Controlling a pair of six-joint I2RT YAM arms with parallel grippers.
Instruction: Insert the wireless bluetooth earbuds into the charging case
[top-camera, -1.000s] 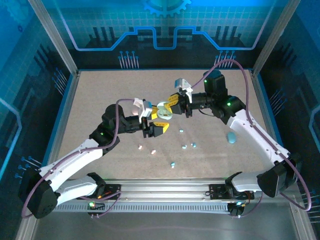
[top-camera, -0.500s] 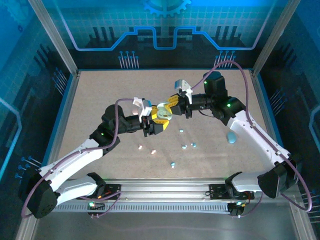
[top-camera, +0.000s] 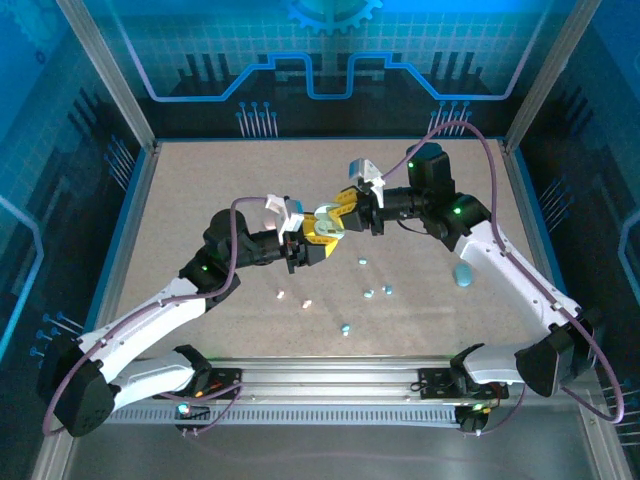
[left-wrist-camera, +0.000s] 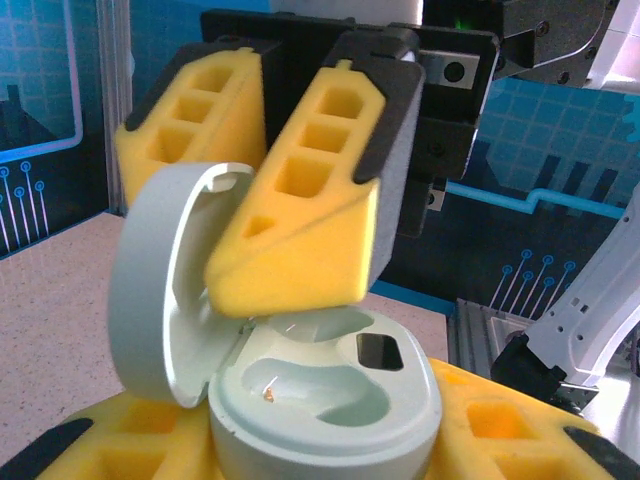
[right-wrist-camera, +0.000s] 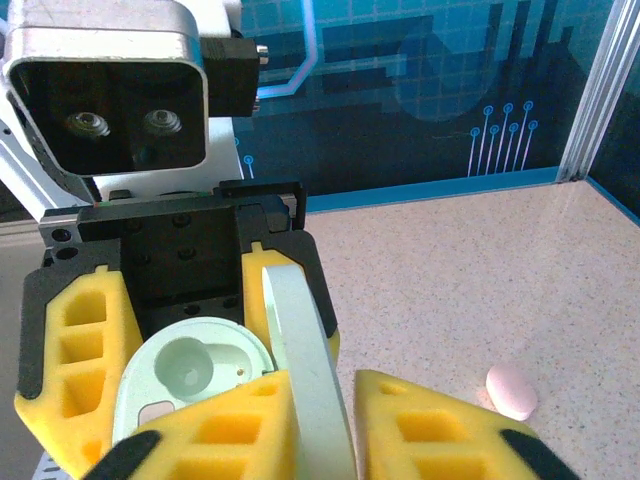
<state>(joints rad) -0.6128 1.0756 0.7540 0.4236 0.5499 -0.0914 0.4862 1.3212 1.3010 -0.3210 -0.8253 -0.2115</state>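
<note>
A pale mint charging case (top-camera: 326, 224) hangs above the table's middle with its lid (left-wrist-camera: 160, 290) swung open. My left gripper (left-wrist-camera: 320, 450) is shut on the case's body (left-wrist-camera: 330, 400), yellow pads on both sides. The wells inside look empty. My right gripper (right-wrist-camera: 325, 400) straddles the lid's edge (right-wrist-camera: 300, 350), jaws slightly open, with a gap on the lid's right side. Earbuds lie on the table in front: teal ones (top-camera: 362, 261), (top-camera: 370, 293), (top-camera: 345, 328) and pale pink ones (top-camera: 282, 295), (top-camera: 307, 302).
A teal oval case (top-camera: 462, 274) lies beside the right forearm. A pale pink oval case (right-wrist-camera: 512, 392) rests on the table beside the grippers. Metal frame posts and blue panels wall the table's sides and back.
The left jaws have closed in on the case's body and shifted a little toward the right gripper. The right jaws have eased off the lid.
</note>
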